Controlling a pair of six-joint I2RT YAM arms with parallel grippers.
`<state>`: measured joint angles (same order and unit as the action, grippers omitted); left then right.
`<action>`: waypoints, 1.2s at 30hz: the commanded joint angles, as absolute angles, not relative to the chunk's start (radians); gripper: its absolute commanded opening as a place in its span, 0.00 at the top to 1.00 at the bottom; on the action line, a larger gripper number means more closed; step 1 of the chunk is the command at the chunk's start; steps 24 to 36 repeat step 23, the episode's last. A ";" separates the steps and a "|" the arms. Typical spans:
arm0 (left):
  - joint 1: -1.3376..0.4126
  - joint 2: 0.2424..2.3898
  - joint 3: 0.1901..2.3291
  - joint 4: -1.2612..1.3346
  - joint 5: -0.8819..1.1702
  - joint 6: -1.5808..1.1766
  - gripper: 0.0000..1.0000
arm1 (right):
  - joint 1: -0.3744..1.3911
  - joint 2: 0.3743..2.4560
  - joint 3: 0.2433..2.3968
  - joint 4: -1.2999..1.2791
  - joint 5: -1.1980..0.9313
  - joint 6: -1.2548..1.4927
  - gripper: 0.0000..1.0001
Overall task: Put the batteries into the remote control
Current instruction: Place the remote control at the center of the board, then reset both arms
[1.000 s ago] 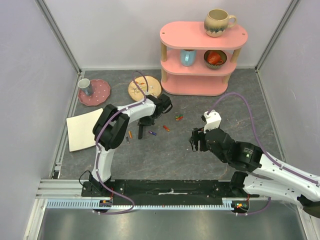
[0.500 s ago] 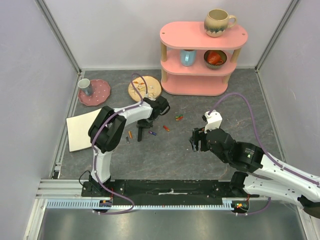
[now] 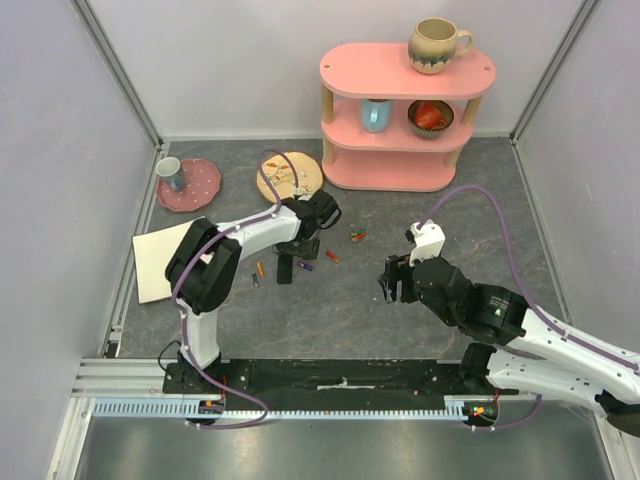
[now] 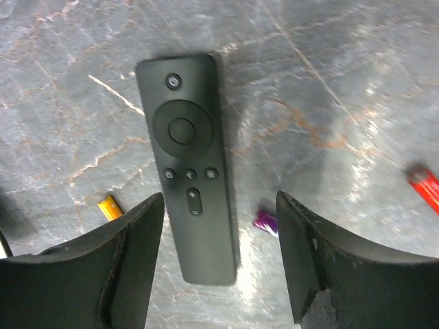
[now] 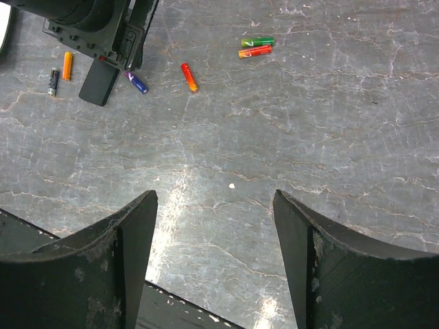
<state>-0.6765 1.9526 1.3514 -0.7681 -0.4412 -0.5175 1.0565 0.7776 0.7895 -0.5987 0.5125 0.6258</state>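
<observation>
Open table under the right gripper — remote control and batteries clutter the left gripper's reach
</observation>
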 commanded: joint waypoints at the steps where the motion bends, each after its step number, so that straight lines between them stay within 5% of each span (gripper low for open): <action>1: -0.701 1.821 1.388 -0.761 -0.376 -0.494 0.28 | 1.057 0.772 0.798 -0.587 0.532 0.650 0.24; 6: -0.716 1.469 1.240 -0.590 -0.316 -0.477 0.25 | 1.057 0.776 0.802 -0.591 0.545 0.652 0.24; 8: -0.713 1.346 1.092 -0.464 -0.313 -0.492 0.01 | 1.057 0.776 0.799 -0.592 0.555 0.652 0.24; 13: -0.686 1.067 0.867 -0.397 -0.357 -0.540 0.01 | 1.058 0.784 0.770 -0.584 0.581 0.638 0.24; 36: -0.649 0.948 0.747 -0.379 -0.256 -0.635 0.01 | 1.057 0.839 0.798 -0.535 0.600 0.586 0.22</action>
